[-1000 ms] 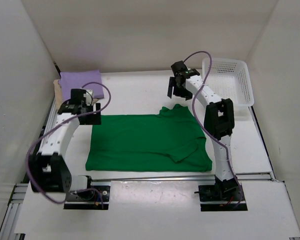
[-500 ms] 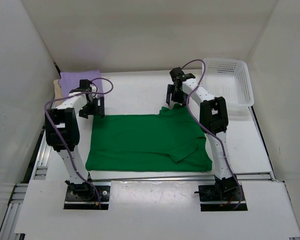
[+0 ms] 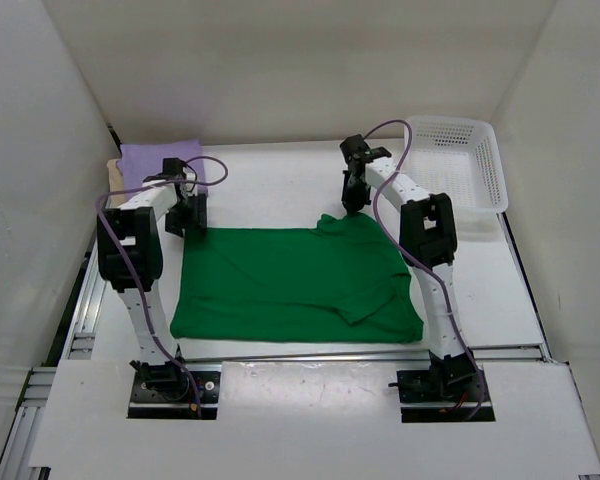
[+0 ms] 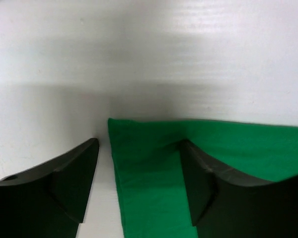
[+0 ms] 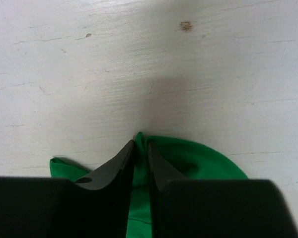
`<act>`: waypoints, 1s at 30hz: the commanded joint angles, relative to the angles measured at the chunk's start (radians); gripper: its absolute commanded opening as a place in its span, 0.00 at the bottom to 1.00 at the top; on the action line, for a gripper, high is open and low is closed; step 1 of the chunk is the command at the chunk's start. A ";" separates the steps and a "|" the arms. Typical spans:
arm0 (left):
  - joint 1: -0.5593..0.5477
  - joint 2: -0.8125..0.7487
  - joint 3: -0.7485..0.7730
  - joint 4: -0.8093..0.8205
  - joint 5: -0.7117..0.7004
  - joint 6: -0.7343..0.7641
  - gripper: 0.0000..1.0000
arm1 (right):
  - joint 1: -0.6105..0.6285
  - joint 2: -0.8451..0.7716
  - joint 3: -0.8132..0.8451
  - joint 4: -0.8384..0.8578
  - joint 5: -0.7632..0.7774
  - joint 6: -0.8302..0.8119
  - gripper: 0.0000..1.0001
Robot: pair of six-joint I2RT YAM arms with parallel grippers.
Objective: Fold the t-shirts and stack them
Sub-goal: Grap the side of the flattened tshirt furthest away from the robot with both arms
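Across the middle of the white table [image 3: 270,180] lies the bright green soft cloth t-shirt [image 3: 290,285], spread flat as a rough rectangle with one sleeve turned in at its lower right corner, so its folding looks barely begun. At the upper left of the overhead view a folded light purple cloth t-shirt [image 3: 160,158] sits on a tan cloth t-shirt [image 3: 113,176], of which only an edge shows; those two appear folded and stacked. Both arms reach to the green shirt's far edge. The left gripper [image 4: 138,148] stands wide apart astride the far left corner, one finger over bare table and the other over cloth, holding nothing. The right gripper [image 5: 140,145] has its fingers nearly together on a small peak of green cloth at the far right bump. What remains, by my reading, is folding the green shirt and adding it to the stack. A white plastic mesh basket [image 3: 450,122] stands at the upper right.
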 commanded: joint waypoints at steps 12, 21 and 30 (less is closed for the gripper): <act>-0.031 -0.079 -0.056 0.028 -0.036 0.000 0.28 | -0.001 -0.257 -0.188 -0.009 0.008 -0.034 0.00; -0.040 -0.437 -0.307 0.046 -0.111 0.000 0.27 | 0.031 -0.798 -0.640 0.067 0.027 0.054 0.00; -0.074 -0.668 -0.513 0.046 -0.111 0.000 0.27 | 0.117 -1.116 -1.103 0.086 0.056 0.202 0.00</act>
